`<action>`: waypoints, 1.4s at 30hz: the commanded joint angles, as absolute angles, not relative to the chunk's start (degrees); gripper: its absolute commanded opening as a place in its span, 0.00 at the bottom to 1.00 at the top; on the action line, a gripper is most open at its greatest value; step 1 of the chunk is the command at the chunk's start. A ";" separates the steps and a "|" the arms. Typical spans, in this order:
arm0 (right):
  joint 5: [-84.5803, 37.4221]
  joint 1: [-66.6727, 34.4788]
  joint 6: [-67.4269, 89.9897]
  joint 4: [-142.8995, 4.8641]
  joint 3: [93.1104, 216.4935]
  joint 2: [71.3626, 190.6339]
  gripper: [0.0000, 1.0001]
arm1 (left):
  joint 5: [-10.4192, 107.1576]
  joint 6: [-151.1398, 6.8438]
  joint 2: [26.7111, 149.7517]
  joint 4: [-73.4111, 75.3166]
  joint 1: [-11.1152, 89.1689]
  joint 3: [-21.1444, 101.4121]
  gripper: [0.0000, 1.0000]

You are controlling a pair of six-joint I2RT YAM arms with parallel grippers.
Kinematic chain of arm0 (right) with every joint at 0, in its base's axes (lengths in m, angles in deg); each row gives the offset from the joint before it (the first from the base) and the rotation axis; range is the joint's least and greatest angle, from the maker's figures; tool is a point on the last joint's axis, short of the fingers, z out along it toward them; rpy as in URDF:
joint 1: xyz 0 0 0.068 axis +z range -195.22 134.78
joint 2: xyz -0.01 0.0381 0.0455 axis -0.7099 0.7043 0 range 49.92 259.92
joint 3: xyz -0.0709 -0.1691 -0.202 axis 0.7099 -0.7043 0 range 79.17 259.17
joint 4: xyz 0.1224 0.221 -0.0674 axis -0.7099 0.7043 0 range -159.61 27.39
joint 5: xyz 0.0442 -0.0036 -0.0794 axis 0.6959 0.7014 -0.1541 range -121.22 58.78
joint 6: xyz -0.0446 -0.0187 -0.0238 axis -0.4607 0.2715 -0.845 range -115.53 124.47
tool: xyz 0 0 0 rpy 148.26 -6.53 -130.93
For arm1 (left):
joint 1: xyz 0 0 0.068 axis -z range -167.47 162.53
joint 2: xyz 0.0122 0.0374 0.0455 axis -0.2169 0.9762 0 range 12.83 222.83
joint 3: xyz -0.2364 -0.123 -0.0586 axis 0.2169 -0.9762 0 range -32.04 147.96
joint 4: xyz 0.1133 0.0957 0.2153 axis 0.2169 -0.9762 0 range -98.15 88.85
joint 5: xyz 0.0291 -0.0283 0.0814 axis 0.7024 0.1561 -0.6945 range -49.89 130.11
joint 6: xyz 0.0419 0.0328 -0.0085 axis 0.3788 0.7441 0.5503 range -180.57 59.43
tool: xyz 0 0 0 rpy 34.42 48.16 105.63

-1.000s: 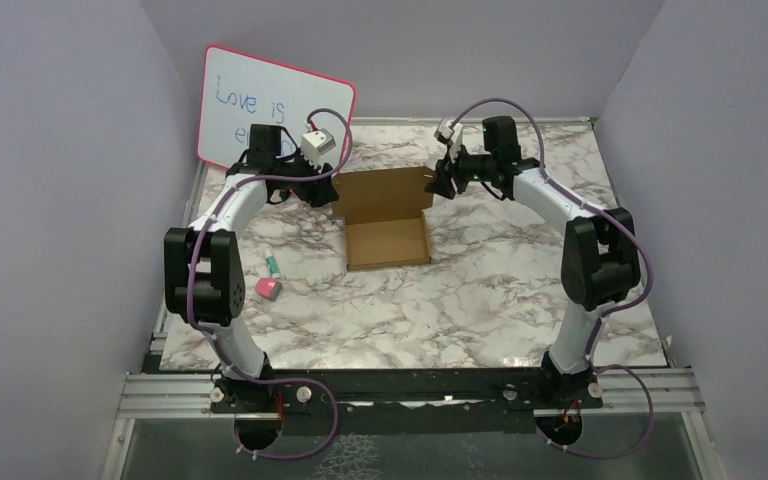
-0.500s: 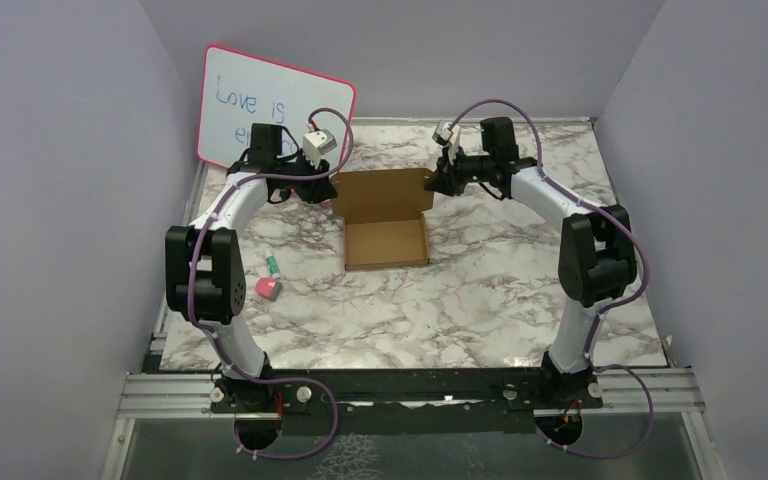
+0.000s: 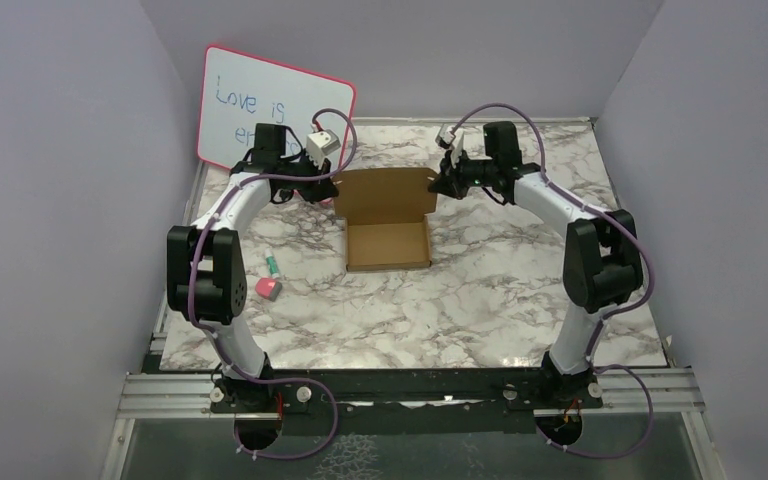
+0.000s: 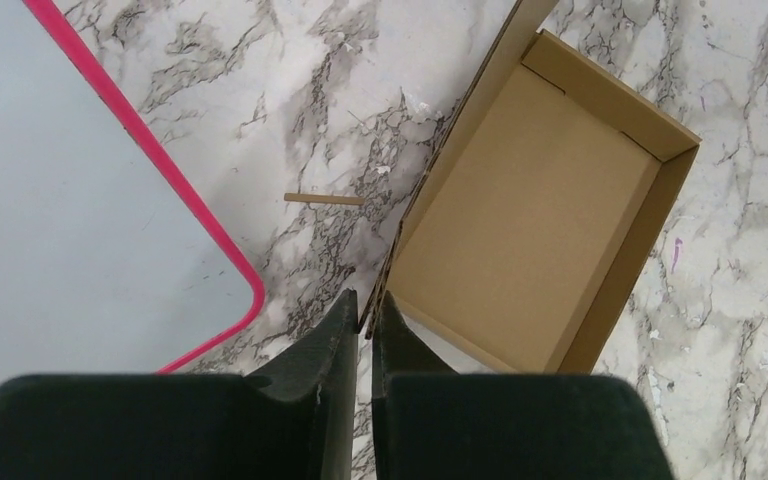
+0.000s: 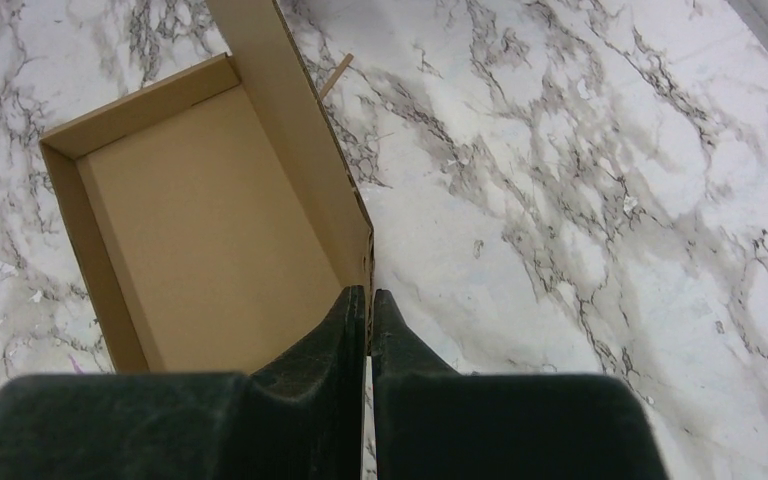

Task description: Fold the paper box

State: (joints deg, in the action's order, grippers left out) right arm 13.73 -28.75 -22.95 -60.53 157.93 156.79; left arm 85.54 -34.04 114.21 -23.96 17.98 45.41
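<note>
The paper box [image 3: 387, 245] is a shallow brown cardboard tray in the middle of the marble table, its lid [image 3: 382, 192] raised at the far side. My left gripper [image 3: 328, 186] is shut on the lid's left corner; in the left wrist view its black fingers [image 4: 340, 320] pinch the cardboard edge beside the tray [image 4: 530, 220]. My right gripper [image 3: 437, 184] is shut on the lid's right corner. In the right wrist view the lid's edge [image 5: 300, 130] runs down into its closed tips [image 5: 368, 298].
A pink-framed whiteboard [image 3: 275, 105] leans on the back wall behind the left arm. A small pink object [image 3: 267, 289] and a green one [image 3: 272, 265] lie left of the box. A thin cardboard sliver [image 4: 324, 198] rests near the lid.
Both grippers have closed onto the lid's two far corners. The arms shifted slightly and the lid now stands a bit more upright.
</note>
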 commanded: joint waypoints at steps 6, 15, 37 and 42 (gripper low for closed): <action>3.18 -26.53 -16.31 -65.35 152.03 152.34 0.07 | 80.78 -42.26 110.97 -20.09 20.58 43.47 0.05; -5.23 -24.78 -10.49 -70.69 146.80 148.26 0.08 | 73.43 -50.92 106.75 -13.18 22.98 37.90 0.04; 1.14 -24.96 -27.16 -58.36 151.65 154.67 0.24 | 79.15 -36.54 111.16 -20.80 23.25 40.85 0.24; -0.23 -24.94 -27.69 -58.45 151.68 155.28 0.23 | 79.75 -36.15 112.93 -21.00 23.25 41.67 0.24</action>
